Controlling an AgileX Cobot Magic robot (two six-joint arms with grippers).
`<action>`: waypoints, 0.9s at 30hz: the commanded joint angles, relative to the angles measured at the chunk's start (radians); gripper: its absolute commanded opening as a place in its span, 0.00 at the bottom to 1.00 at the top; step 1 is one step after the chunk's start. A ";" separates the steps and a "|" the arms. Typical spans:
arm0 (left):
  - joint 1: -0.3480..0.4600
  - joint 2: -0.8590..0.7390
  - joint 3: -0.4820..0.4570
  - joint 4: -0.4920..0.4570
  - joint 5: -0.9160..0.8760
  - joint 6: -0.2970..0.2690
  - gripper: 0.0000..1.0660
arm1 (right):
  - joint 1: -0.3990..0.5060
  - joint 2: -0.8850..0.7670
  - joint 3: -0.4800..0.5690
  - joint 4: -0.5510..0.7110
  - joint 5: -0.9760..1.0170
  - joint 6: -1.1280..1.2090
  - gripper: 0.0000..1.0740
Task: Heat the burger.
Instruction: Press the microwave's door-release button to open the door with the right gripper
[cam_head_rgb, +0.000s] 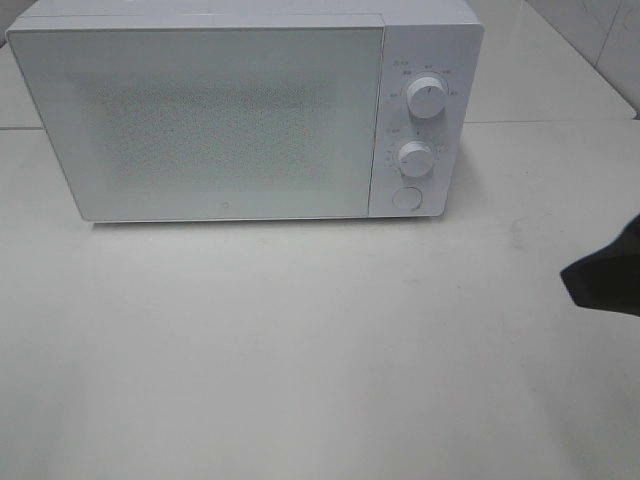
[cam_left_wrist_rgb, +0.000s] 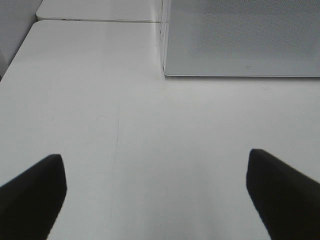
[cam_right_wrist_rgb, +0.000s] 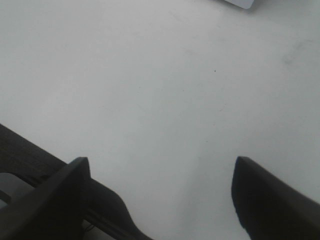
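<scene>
The burger is out of view in every frame. A white microwave (cam_head_rgb: 240, 110) stands at the back of the white table (cam_head_rgb: 300, 350) with its door shut; the left wrist view catches its lower corner (cam_left_wrist_rgb: 240, 40). My left gripper (cam_left_wrist_rgb: 155, 195) hovers open over bare table in front of the microwave's left side, nothing between its dark fingers (cam_left_wrist_rgb: 32, 195). My right gripper (cam_right_wrist_rgb: 160, 200) is also open over bare table, empty. In the exterior high view only a dark tip of the right gripper (cam_head_rgb: 605, 275) shows at the right edge.
The microwave's control panel carries two round knobs (cam_head_rgb: 427, 97) (cam_head_rgb: 414, 157) and a round button (cam_head_rgb: 406, 197). A table seam runs behind the microwave. In the right wrist view a dark part of my own body shows near one finger.
</scene>
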 joint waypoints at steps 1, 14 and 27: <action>0.001 -0.021 0.004 -0.004 -0.005 0.002 0.84 | -0.009 -0.081 0.035 -0.030 0.052 0.027 0.70; 0.001 -0.021 0.004 -0.004 -0.005 0.002 0.84 | -0.297 -0.437 0.121 -0.022 0.200 -0.001 0.70; 0.001 -0.021 0.004 -0.004 -0.005 0.002 0.84 | -0.434 -0.791 0.188 -0.024 0.208 -0.008 0.70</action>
